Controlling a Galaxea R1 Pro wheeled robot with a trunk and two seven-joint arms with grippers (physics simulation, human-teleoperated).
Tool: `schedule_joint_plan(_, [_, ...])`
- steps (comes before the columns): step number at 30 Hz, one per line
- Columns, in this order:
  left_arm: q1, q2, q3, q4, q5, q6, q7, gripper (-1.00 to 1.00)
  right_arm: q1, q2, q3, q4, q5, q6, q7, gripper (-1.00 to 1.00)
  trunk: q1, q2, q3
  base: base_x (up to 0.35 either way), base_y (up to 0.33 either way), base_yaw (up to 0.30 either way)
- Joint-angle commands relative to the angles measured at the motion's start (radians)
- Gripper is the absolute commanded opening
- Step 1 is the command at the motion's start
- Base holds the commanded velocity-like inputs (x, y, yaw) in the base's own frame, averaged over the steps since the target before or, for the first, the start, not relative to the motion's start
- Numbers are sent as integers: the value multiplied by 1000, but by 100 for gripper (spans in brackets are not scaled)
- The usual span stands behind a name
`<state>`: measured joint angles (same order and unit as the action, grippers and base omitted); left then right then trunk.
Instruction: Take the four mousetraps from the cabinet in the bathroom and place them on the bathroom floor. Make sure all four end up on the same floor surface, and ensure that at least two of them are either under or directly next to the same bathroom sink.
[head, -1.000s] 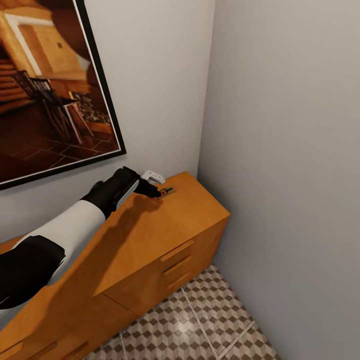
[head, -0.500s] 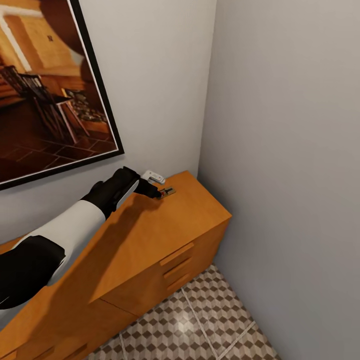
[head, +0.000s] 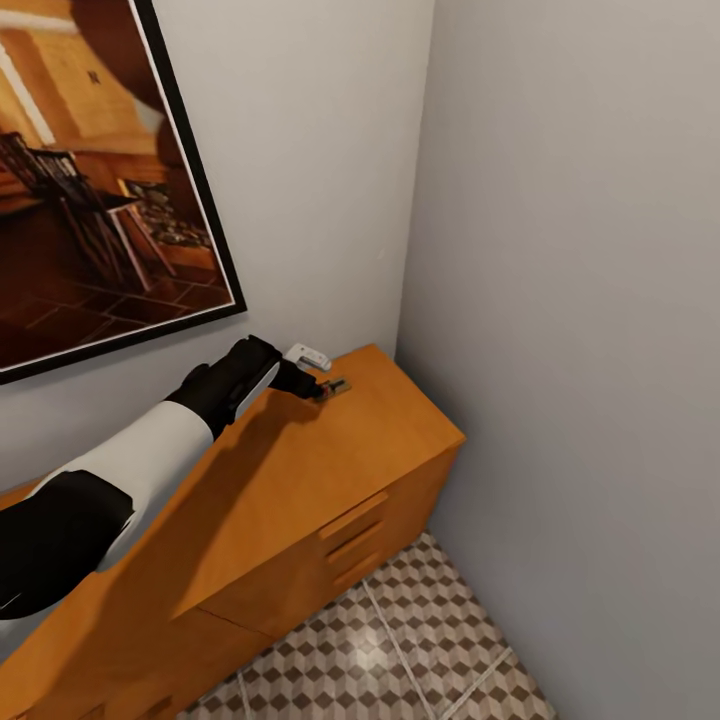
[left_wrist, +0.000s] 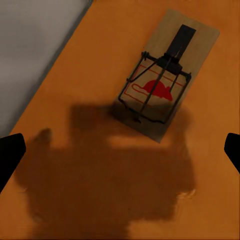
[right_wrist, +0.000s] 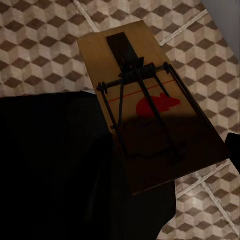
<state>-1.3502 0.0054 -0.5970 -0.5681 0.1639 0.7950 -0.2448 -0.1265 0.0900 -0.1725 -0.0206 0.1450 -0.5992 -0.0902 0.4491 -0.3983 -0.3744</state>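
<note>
Hovering with fingers spread wide, left end effector sits over cabinet top; one mousetrap lies just ahead of its fingertips. Right end effector grips another mousetrap above bathroom floor.

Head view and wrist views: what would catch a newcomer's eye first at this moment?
The left gripper reaches across the orange-brown cabinet top toward a mousetrap lying flat near the wall corner, jaws open. In the right wrist view, a second mousetrap looms close above the cube-patterned bathroom floor, apparently held.
</note>
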Motion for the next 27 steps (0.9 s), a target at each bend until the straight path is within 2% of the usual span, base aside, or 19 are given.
schedule_joint_plan(1, [-1, 0, -4, 2, 8, 4, 3, 100, -1, 0, -5, 1, 11, -2, -11, -100, 1, -2, -2, 189, 0, 0])
schedule_joint_plan(8, [-1, -2, -4, 5, 8, 4, 2, 100, 0, 0, -5, 1, 11, -2, -11, -100, 1, -2, -2, 83, 0, 0])
schedule_joint_plan(27, [-1, -2, -4, 5, 8, 4, 2, 100, 0, 0, -5, 1, 11, -2, -11, -100, 1, -2, -2, 2, 0, 0])
